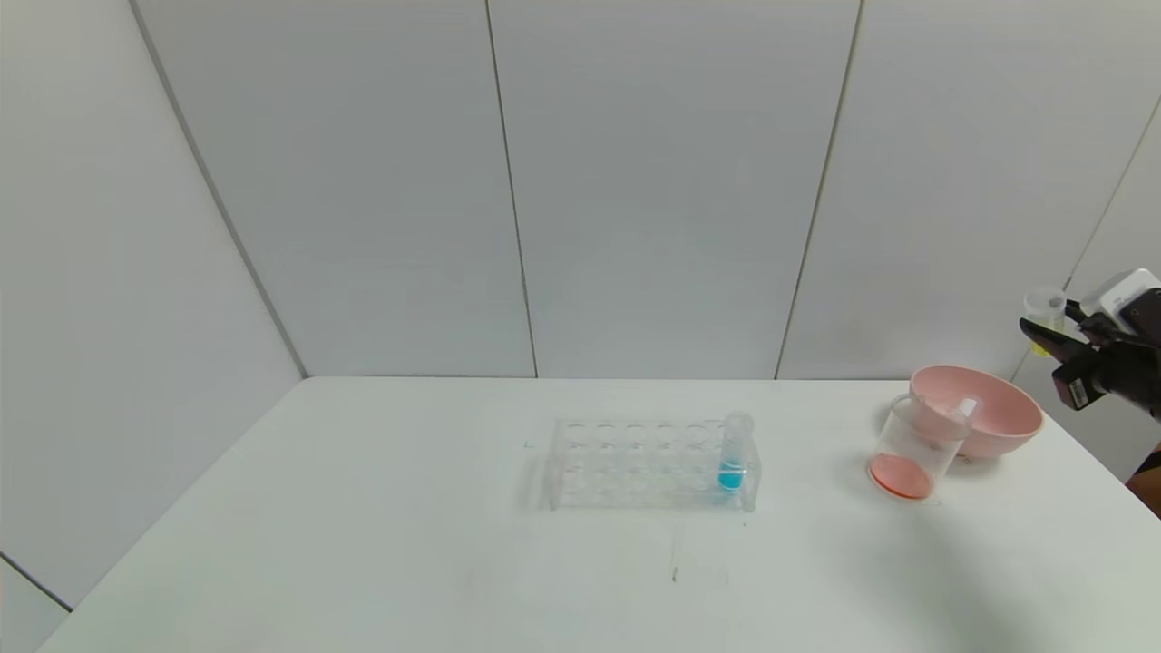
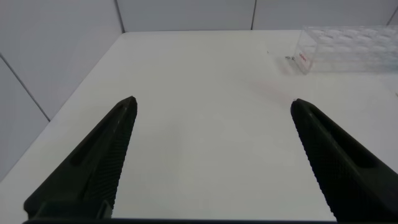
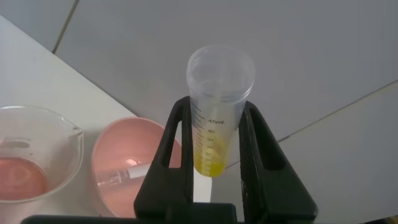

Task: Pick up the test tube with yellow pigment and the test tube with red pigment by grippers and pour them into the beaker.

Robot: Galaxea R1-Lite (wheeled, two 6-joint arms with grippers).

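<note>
- Table (image 1: 363, 544) in white fills the lower half of our head view, with grey wall panels meeting its far edge. Its left side and near middle lie bare, and that is the widest open room.
- At the table's centre we see a clear tube rack (image 1: 648, 464), with one blue-liquid tube (image 1: 733, 453) standing upright in its right end.
- Near the right edge stands the beaker (image 1: 912, 449), holding a shallow layer of red-orange liquid. The pink bowl (image 1: 980, 417) sits just behind it, touching or nearly so, close to the table's right edge.
- In our right wrist view, a small clear tube (image 3: 127, 174) lies on its side inside the pink bowl; we cannot tell whether anything is in it.
- Our right gripper (image 1: 1057, 331) hangs in the air beyond the table's right edge, above and to the right of the bowl. Its fingers are clamped on the test tube with yellow pigment (image 3: 217, 112).
- The yellow tube is held upright, mouth up, with a little yellow liquid pooled at its rounded bottom. It sits well apart from the beaker, higher and to the right.
- Our left gripper (image 2: 211, 155) hovers over the bare left part of the table, its two dark fingers spread wide with nothing between them; the rack's end shows farther off.
</note>
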